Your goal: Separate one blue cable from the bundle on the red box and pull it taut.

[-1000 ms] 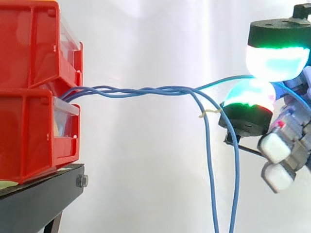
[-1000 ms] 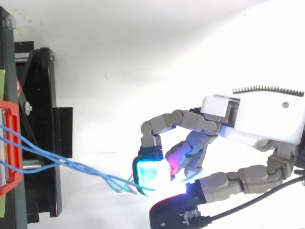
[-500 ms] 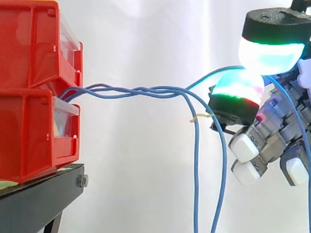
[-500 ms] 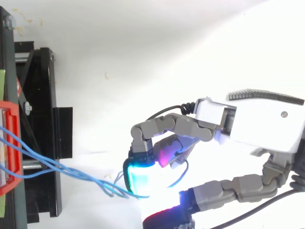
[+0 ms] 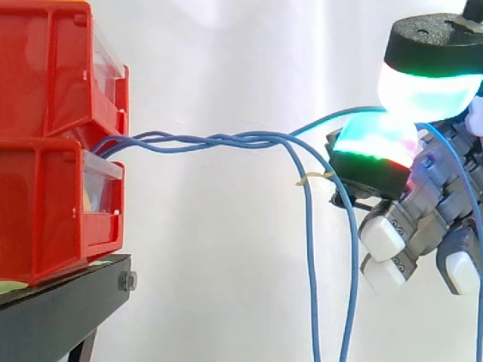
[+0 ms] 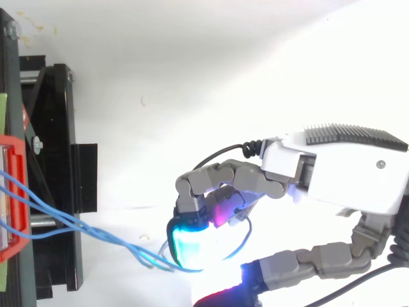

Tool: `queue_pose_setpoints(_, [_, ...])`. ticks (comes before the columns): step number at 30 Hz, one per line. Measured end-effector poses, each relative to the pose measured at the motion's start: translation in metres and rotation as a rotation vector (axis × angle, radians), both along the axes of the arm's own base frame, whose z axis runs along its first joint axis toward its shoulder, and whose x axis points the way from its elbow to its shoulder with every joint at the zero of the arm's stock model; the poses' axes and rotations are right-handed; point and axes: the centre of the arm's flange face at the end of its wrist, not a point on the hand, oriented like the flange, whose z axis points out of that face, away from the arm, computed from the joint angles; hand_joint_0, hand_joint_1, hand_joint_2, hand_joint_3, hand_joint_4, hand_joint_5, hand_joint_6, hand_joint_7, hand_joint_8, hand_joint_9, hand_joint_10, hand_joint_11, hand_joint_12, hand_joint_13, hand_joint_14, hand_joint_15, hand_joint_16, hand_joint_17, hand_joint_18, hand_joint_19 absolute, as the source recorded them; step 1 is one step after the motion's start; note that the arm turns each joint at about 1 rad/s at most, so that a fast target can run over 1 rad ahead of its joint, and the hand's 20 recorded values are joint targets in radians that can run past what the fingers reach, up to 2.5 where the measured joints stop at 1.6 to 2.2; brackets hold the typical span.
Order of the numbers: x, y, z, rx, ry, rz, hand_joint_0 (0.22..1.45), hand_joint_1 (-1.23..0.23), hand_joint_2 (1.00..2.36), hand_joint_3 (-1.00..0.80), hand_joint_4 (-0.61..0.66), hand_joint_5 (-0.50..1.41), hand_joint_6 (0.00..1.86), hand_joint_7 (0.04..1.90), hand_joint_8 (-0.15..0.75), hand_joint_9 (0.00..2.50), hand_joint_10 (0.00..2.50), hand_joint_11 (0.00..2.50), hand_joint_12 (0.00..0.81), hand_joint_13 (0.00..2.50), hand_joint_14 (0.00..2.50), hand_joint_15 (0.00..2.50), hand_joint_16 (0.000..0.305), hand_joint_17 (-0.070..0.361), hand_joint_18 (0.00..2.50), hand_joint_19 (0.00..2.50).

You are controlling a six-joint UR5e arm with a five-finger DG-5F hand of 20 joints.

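The hand [image 5: 423,204] is closed in a pinch. Two glowing pads [image 5: 426,90] clamp one blue cable [image 5: 328,121] between them, and the other fingers are curled underneath with nothing in them. The held cable rises in a shallow bow out of the bundle [image 5: 204,140]. The bundle runs twisted from the front edge of the red box [image 5: 45,204], which sits on the black stand [image 5: 53,317]. Two other strands droop away below the hand, and one of them carries a small pale tie [image 5: 313,179].

The cable looks separated at the hand's end but not yet taut, and near the box it is wound in with the others. A pull away from the box may therefore tighten the twist and drag the whole bundle rather than free one strand. The cable is thin and held only between rounded pads, so it may slip out as tension builds. A hard pull may also tug the box towards the edge of the stand.
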Motion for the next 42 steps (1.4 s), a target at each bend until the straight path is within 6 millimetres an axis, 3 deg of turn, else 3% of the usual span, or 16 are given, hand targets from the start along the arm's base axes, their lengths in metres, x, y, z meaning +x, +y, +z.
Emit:
queue_pose_setpoints(24, [0.0002,0.0003,0.0001,0.000,-0.001,0.002,0.60,-0.80,1.01,-0.07,0.04,0.03,0.65,1.48,0.335,0.89,0.00,0.16,0.449,0.71,0.01,0.26,0.062,0.140,0.80,0.38])
queue_pose_setpoints(42, [0.0002,0.0003,0.0000,0.000,-0.001,0.002,0.60,-0.79,1.01,-0.10,0.03,0.01,0.67,1.39,0.341,1.13,0.01,0.40,0.394,0.88,0.01,0.49,0.053,0.120,0.74,0.50])
